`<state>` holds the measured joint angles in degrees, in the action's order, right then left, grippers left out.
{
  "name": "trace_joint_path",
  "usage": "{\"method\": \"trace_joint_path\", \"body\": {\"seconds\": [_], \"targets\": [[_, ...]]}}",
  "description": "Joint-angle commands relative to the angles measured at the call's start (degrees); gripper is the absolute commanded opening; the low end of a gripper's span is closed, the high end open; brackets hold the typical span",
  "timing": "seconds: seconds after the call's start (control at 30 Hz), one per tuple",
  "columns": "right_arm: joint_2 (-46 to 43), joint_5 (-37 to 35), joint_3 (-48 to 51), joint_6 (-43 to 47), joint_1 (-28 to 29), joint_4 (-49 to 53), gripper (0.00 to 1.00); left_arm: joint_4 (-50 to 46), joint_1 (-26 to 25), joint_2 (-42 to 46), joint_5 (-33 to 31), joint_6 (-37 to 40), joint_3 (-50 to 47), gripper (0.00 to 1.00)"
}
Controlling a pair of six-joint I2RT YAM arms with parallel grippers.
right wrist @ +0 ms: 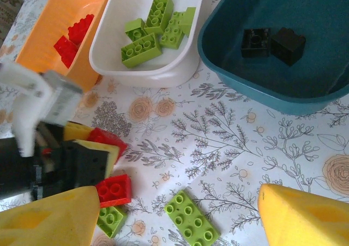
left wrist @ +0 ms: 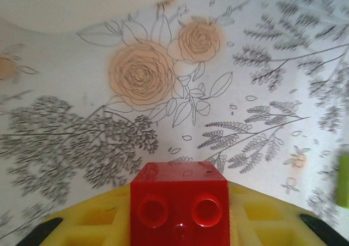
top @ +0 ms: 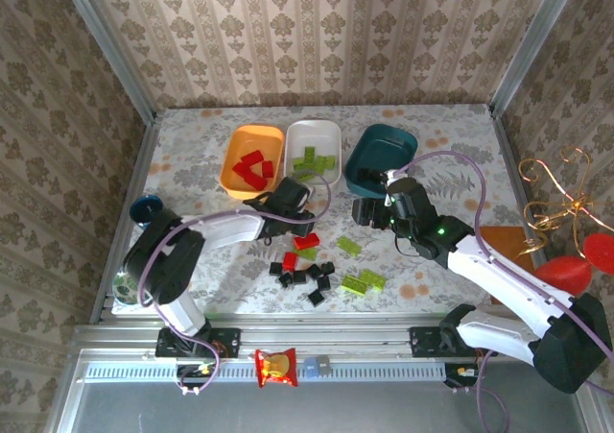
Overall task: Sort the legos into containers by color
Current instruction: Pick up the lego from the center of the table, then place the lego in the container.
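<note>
Now, left gripper [left wrist: 180, 227] clenched on red lego [left wrist: 179, 194], right gripper [right wrist: 177, 205] spread open.

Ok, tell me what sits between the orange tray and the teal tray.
The white tray, holding lime green bricks; the top and right wrist views both show it.

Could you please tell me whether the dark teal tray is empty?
Not empty: the dark teal tray holds two black bricks, side by side on its floor.

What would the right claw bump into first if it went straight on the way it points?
Probably the long lime green plastic brick lying on the flowery table, just ahead of the open right claw; depth is unclear.
</note>
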<state>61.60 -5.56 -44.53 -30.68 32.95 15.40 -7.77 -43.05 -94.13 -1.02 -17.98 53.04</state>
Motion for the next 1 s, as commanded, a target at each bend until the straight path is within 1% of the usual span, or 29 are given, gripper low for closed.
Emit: {"method": "trace_joint_path", "body": {"seconds": [0.0,0.1,0.2,0.27,0.33,0.43,0.5,0.57,0.6,0.63,0.7,0.73,0.83,0.97], "targets": [[-0.9,-0.9,0.1,-0.9,-0.1,0.7,0.78,-1.2,2.9,8.3,-1.5,-1.3,-1.4,0.3],[-0.7,-0.7,0.3,-1.0,-0.1,0.2,0.78,-3.2,7.0,14.6,-4.4,-1.2,-1.6,0.3],[-0.3,-0.7,0.4,-1.1,-0.1,-0.1,0.78,-3.9,13.0,16.7,-5.3,-1.8,-0.7,0.31],[-0.2,-0.8,0.6,-1.4,-0.1,-0.3,0.78,-2.4,16.3,15.4,-6.3,-2.8,-0.4,0.31],[-0.3,-0.9,0.8,-1.6,0.0,-0.3,0.78,-0.1,19.9,11.9,-6.1,-4.0,0.6,0.31],[-0.8,-0.5,0.9,-1.9,-0.1,0.5,0.78,1.5,22.8,5.6,-4.7,-5.0,4.4,0.31],[-1.3,0.0,1.0,-1.8,0.0,1.4,0.78,2.0,24.0,2.2,-3.5,-5.4,7.3,0.33],[-1.8,1.5,1.4,-1.8,0.0,2.0,0.78,1.7,24.6,-0.7,-2.8,-5.6,10.1,0.37],[-1.8,2.7,2.1,-2.2,0.0,2.0,0.78,0.8,24.7,-2.0,-2.7,-5.5,11.8,0.41],[-1.8,3.6,2.9,-2.6,0.0,1.7,0.78,0.3,24.8,-3.1,-2.6,-5.3,13.1,0.45],[-1.5,5.4,5.1,-3.5,0.2,1.1,0.78,-0.2,25.0,-4.0,-2.3,-5.4,14.5,0.59],[-1.4,5.8,6.1,-3.9,0.3,0.9,0.78,0.0,25.1,-3.7,-1.6,-5.6,14.5,0.63],[-0.8,7.1,8.4,-4.1,0.7,0.6,0.79,2.8,24.6,-0.2,1.0,-7.1,12.2,0.75],[2.1,9.3,9.0,-2.5,1.7,0.4,0.78,4.4,22.9,6.4,4.3,-8.3,9.4,0.82]]}}
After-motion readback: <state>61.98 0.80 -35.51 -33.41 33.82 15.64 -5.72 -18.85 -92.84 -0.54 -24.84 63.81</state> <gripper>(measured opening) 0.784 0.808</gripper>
